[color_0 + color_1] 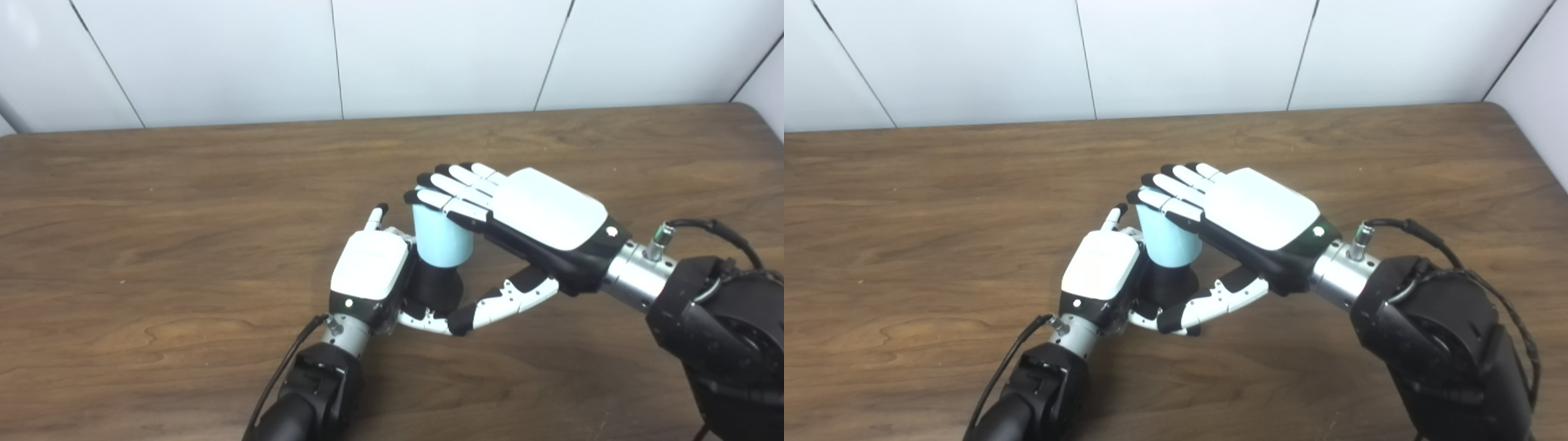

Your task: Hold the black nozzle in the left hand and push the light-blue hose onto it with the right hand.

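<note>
the step in hand looks like the push itself: the hose is already seated over the top of the nozzle, and the next move probably calls for a firm, straight press downward along the nozzle's axis while the lower grip stays steady.

nearest the robot, the left hand [369, 269] is wrapped around the black nozzle [436, 288], fingers curled about its body so only the dark lower part shows beside the white hand back. the nozzle stands roughly upright above the wooden table [153, 245], near its middle.

just above it, the light-blue hose [441, 236] sits on the nozzle's upper end, touching it, tilted slightly. how far it has slid on cannot be told, since the joint is hidden.

beyond and to the right, the right hand [527, 214] lies over the hose top, fingers stretched flat across its far end and thumb [502, 303] reaching under near the nozzle; it presses rather than clamps.
</note>
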You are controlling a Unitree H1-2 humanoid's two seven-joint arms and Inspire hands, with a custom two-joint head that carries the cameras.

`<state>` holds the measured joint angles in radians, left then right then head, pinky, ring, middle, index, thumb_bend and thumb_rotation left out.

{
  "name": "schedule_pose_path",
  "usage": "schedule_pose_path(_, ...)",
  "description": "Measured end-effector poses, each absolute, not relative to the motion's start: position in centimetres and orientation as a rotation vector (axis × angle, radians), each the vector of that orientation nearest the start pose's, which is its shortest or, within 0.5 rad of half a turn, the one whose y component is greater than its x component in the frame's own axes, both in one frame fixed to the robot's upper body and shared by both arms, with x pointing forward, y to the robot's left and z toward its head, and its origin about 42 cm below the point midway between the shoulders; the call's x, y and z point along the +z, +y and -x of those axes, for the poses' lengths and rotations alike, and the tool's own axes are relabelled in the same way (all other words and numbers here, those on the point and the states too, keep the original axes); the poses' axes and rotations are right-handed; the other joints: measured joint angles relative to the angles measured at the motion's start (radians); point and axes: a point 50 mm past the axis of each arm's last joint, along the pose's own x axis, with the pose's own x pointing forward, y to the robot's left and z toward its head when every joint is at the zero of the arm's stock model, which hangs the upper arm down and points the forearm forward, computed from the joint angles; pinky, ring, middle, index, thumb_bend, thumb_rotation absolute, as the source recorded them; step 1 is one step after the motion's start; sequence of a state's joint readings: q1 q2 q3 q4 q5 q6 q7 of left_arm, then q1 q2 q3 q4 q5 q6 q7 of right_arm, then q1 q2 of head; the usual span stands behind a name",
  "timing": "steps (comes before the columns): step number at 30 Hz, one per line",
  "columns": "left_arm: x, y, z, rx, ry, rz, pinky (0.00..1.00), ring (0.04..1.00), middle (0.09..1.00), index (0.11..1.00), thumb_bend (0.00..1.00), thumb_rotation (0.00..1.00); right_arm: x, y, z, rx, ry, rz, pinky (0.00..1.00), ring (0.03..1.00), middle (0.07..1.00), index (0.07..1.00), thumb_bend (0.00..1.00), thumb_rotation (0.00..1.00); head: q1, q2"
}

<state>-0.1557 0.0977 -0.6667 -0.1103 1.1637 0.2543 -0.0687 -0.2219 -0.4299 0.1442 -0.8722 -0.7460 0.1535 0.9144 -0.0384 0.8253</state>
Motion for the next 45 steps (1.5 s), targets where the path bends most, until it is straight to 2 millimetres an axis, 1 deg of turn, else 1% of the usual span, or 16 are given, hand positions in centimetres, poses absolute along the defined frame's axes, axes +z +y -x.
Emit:
schedule_pose_path(5,13.9,6.8,-27.4,-0.4,-0.348,-1.27,1.0,0.719,0.536,0.455,0.52,0.0,31.0,-21.7,-22.9,0.597,-0.473,1.336,1.0,1.0,0.994,0.933,0.67,1.0,-0.002,0.0)
schedule_pose_path(9,13.9,6.9,-27.4,-0.399,-0.347,-1.27,1.0,0.71,0.535,0.455,0.52,0.0,30.8,-22.0,-22.7,0.586,-0.467,1.316,1.0,1.0,1.0,0.93,0.65,1.0,0.0,-0.002)
schedule_pose_path(11,13.9,6.9,-27.4,-0.4,-0.348,-1.269,1.0,0.708,0.534,0.456,0.52,0.0,30.6,-22.2,-22.6,0.581,-0.457,1.274,1.0,1.0,1.0,0.927,0.64,0.99,0.002,0.0)
schedule_pose_path(16,13.9,6.9,-27.5,-0.398,-0.348,-1.269,1.0,0.707,0.526,0.465,0.52,0.0,29.8,-22.5,-22.1,0.584,-0.404,1.182,1.0,1.0,1.0,0.937,0.64,1.0,0.002,-0.002)
schedule_pose_path(22,14.0,6.9,-27.5,-0.399,-0.351,-1.267,1.0,0.707,0.525,0.464,0.52,0.0,29.6,-22.7,-21.8,0.58,-0.392,1.116,1.0,1.0,1.0,0.938,0.62,1.0,0.005,0.002)
schedule_pose_path(32,14.0,6.9,-27.5,-0.4,-0.351,-1.265,1.0,0.703,0.531,0.46,0.52,0.0,29.2,-23.0,-21.4,0.562,-0.376,1.06,0.99,1.0,0.997,0.933,0.6,0.99,0.0,0.003)
schedule_pose_path(38,13.9,6.9,-27.4,-0.395,-0.353,-1.263,1.0,0.696,0.52,0.469,0.52,0.0,29.2,-22.8,-21.1,0.56,-0.382,1.076,1.0,1.0,0.998,0.941,0.61,1.0,-0.003,0.002)
schedule_pose_path(45,13.8,6.9,-27.2,-0.389,-0.357,-1.259,1.0,0.701,0.54,0.453,0.52,0.0,29.1,-21.9,-20.5,0.554,-0.427,1.19,1.0,1.0,0.992,0.938,0.62,0.99,-0.005,0.005)
